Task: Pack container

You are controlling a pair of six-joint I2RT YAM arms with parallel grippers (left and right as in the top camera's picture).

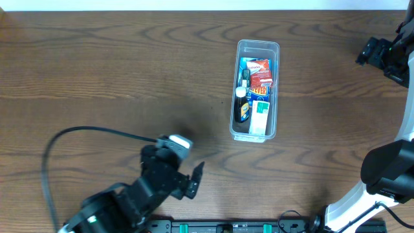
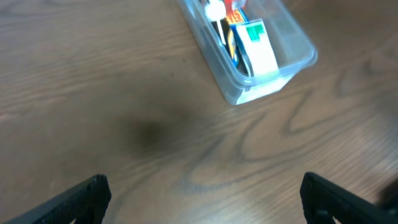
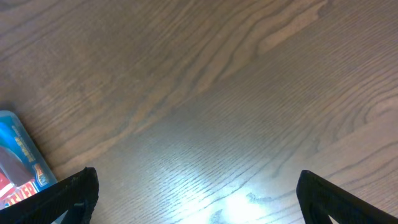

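The clear plastic container point(image 1: 256, 89) stands right of the table's middle, long side running front to back. It holds several small boxes, among them a white and green box point(image 1: 260, 115) at the near end and a red box point(image 1: 261, 72). In the left wrist view the container point(image 2: 292, 59) lies ahead, upper right. In the right wrist view its corner point(image 3: 22, 165) shows at the left edge. My left gripper point(image 2: 202, 199) is open and empty, raised at the front left point(image 1: 187, 180). My right gripper point(image 3: 199, 199) is open and empty at the far right point(image 1: 381, 55).
A black cable point(image 1: 71, 139) loops over the table at the front left, behind the left arm. The right arm's white and black base point(image 1: 381, 178) stands at the front right. The table is dark brown wood.
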